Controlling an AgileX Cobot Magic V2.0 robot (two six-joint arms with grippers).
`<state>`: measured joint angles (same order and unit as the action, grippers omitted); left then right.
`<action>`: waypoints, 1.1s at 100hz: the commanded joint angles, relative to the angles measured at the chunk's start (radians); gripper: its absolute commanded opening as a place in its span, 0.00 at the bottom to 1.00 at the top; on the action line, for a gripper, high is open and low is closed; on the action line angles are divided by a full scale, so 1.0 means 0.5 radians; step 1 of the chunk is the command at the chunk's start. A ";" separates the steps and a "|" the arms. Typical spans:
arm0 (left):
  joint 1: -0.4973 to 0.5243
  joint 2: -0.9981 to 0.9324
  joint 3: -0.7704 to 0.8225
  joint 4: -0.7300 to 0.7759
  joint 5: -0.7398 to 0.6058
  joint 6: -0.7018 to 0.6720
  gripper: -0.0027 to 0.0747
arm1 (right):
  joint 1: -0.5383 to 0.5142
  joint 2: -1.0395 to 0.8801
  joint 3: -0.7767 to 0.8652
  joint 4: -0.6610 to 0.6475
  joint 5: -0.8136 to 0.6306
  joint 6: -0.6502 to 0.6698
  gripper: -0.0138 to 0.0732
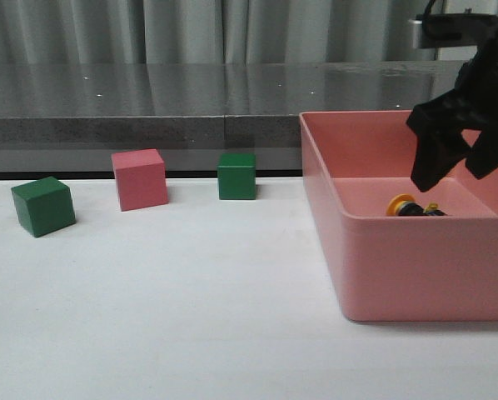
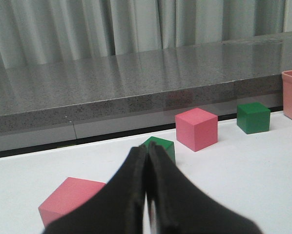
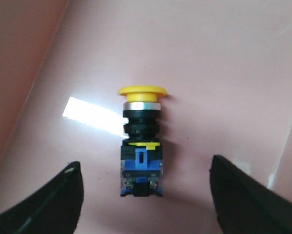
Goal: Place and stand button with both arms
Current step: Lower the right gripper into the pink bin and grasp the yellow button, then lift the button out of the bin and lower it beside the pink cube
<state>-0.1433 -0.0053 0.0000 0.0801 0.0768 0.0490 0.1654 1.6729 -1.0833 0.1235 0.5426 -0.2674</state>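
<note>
- On the white table [image 1: 191, 317], far left, sits a green cube [image 1: 42, 205], turned at a slight angle.
- Just to its right, a pink cube [image 1: 139, 178] stands a little further back, near the grey stone ledge [image 1: 149, 108] that runs along the rear, with pale curtains [image 1: 191, 29] behind.
- Further right, a second green cube [image 1: 236, 175] sits apart from the pink one.
- The left gripper [image 2: 147, 195] shows only in its own wrist camera: its two black fingers are pressed together, with nothing between them. It hangs well above the table, and another pink block [image 2: 70, 199] lies near it.
- On the right side of the table stands a large pink bin [image 1: 399, 275] with tall walls.
- Inside the bin, the button [image 1: 411, 206] lies on its side on the floor, its yellow cap pointing left. In the right wrist camera the button [image 3: 141, 141] shows its yellow cap, silver ring, black body and blue base.
- Above it hangs the right gripper [image 1: 453, 171], a bulky black claw reaching down into the bin. Its fingers are spread wide, one on each side of the button, touching nothing and holding nothing.
</note>
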 commanded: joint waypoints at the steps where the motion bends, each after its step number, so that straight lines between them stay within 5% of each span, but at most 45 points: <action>1: 0.008 -0.053 0.089 -0.004 -0.181 -0.015 0.01 | 0.004 -0.012 -0.060 0.013 -0.118 -0.040 0.79; 36: 0.008 -0.053 0.089 -0.004 -0.181 -0.015 0.01 | 0.004 0.222 -0.060 0.013 -0.160 -0.042 0.77; 62: 0.008 -0.053 0.089 -0.004 -0.181 -0.015 0.01 | 0.004 0.191 -0.145 0.015 -0.024 -0.042 0.24; 95: 0.008 -0.053 0.089 -0.004 -0.181 -0.015 0.01 | 0.077 -0.011 -0.767 0.268 0.619 -0.081 0.22; 110: 0.008 -0.053 0.089 -0.004 -0.181 -0.015 0.01 | 0.255 0.004 -1.016 0.564 0.784 -0.536 0.22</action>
<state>-0.1433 -0.0053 0.0000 0.0801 0.0768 0.0490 0.2444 1.7200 -1.5087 0.2928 0.9105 -0.3900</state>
